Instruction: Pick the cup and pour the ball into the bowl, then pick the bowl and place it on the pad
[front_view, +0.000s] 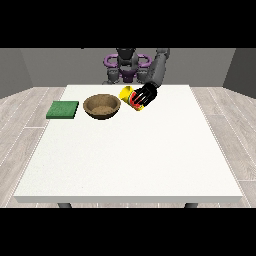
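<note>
Cup: yellow-and-red plastic cup (132, 97) tipped sideways, mouth towards the bowl, within curled black fingers (145, 97).
Hand: hand at the view's right (146, 95), arm reaching down.
Bowl: round brown wooden bowl (102, 106) just beyond the fingertips; contents unclear.
Pad: flat green square pad (63, 109), farther past the bowl.

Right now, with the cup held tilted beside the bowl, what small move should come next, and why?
Probably carry the cup a little further toward the bowl, then keep tipping. The hand at the view's right is curled round the yellow cup, which leans toward the bowl, but its mouth seems to sit just off the bowl's rim. No ball is visible inside the bowl.
</note>
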